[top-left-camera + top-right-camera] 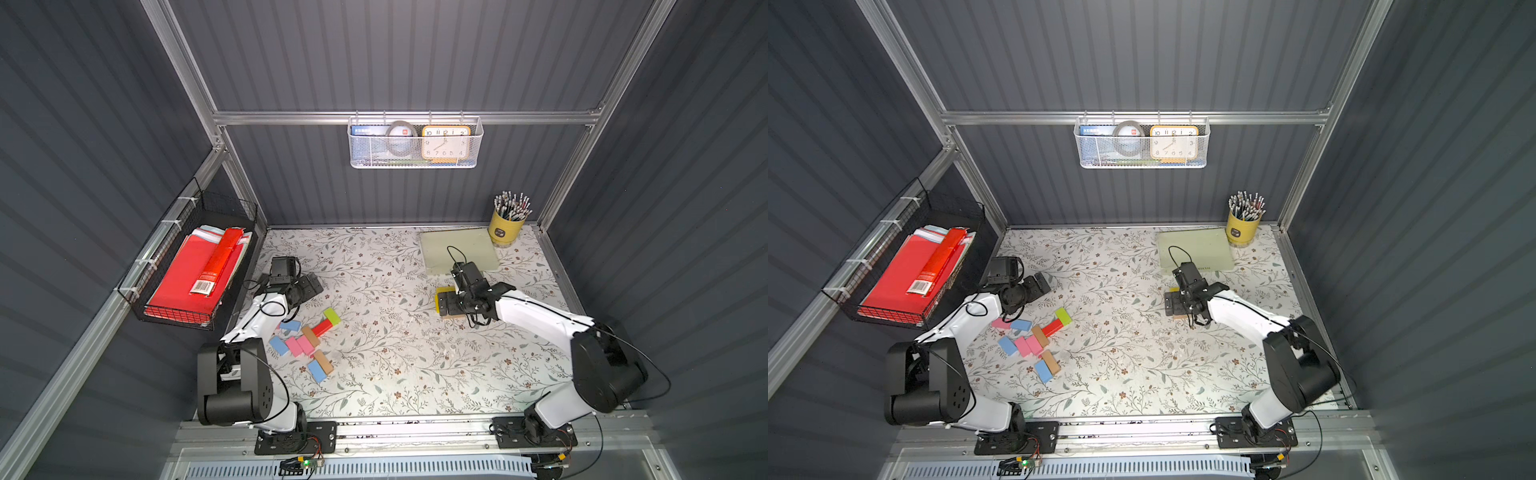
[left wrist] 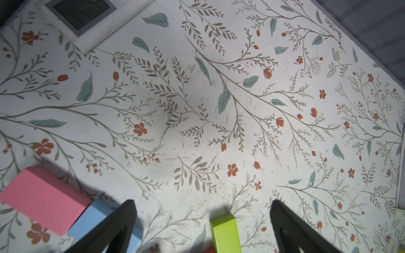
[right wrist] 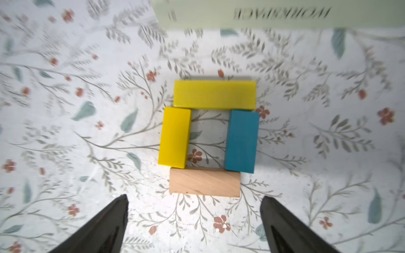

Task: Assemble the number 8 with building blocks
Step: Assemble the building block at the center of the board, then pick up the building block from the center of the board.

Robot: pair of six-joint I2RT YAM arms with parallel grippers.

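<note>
Blocks (image 3: 214,94): you have four laid in a closed square just ahead of the right gripper (image 3: 195,200), two yellow, a blue block (image 3: 241,141) and a tan block (image 3: 205,184), ends touching. I judge that to be one loop of the 8; the second loop is not begun. The right fingers stand spread and empty. The left gripper (image 2: 202,201) is spread and empty too, with a green block (image 2: 224,232) lying ungripped between its fingers and a pink block (image 2: 43,199) beside one; the spare pile (image 1: 305,340) lies near it

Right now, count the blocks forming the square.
4: one yellow block, a second yellow block at its corner, a teal block opposite, a tan block closing the loop. None seems hidden.
</note>
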